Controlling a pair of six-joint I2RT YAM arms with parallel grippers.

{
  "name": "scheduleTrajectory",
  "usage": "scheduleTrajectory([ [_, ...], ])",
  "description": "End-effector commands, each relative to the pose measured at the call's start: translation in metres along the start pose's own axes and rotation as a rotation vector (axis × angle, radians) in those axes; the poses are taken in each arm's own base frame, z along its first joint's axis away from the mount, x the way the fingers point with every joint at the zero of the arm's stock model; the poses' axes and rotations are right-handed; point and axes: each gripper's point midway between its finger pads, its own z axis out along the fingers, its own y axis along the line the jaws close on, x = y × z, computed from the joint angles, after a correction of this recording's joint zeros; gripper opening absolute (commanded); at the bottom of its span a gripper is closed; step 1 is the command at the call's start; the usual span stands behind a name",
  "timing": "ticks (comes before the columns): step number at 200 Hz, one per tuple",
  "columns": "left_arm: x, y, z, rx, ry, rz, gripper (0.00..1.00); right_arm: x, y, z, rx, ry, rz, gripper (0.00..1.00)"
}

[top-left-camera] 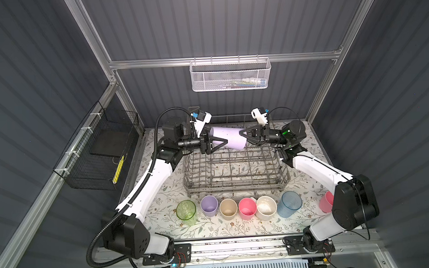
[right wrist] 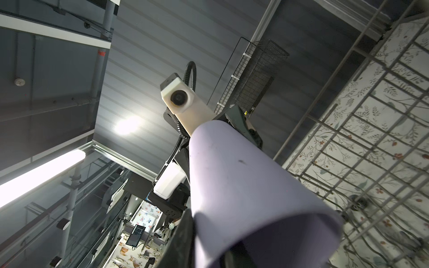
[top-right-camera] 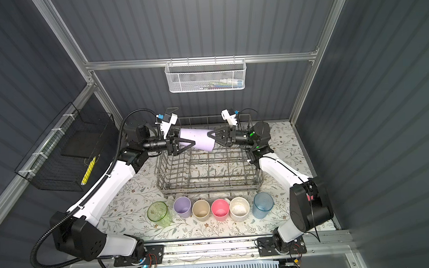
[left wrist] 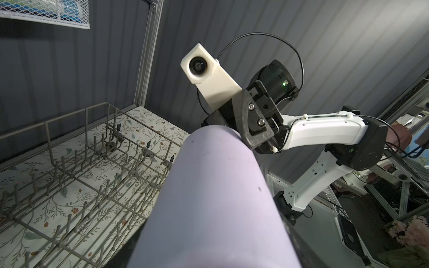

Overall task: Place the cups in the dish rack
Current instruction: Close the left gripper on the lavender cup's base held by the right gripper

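Note:
A lilac cup (top-left-camera: 229,137) (top-right-camera: 198,139) lies level in the air over the back of the grey wire dish rack (top-left-camera: 235,186) (top-right-camera: 210,187). My left gripper (top-left-camera: 218,137) is shut on its base end. My right gripper (top-left-camera: 243,138) straddles the rim wall, one finger inside and one outside, with a small gap showing, so it stands slightly open. The cup (left wrist: 216,197) (right wrist: 243,185) fills both wrist views. Several more cups stand in a row before the rack: green (top-left-camera: 186,211), lilac (top-left-camera: 209,205), beige (top-left-camera: 228,210), pink (top-left-camera: 247,208), wide cream (top-left-camera: 266,207), blue (top-left-camera: 289,203), and a pink one (top-left-camera: 326,201) half hidden by the right arm.
A white mesh basket (top-left-camera: 229,75) hangs on the back rail. A black wire basket (top-left-camera: 97,154) is fixed to the left wall. The rack's upright tines (left wrist: 81,162) stand bare under the held cup. Both arm bases sit at the table's front edge.

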Motion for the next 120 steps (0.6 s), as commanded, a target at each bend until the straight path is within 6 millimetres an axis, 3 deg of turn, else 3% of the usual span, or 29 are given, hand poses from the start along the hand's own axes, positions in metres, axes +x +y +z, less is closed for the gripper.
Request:
scheduleTrajectory([
  [1, -0.010, -0.022, -0.005, 0.046, -0.021, 0.050, 0.24, -0.003, -0.007, -0.012, 0.051, -0.028, -0.022, 0.25],
  [120, -0.011, -0.016, -0.002, 0.042, -0.025, 0.027, 0.18, -0.020, -0.017, -0.045, 0.127, -0.126, -0.027, 0.33],
])
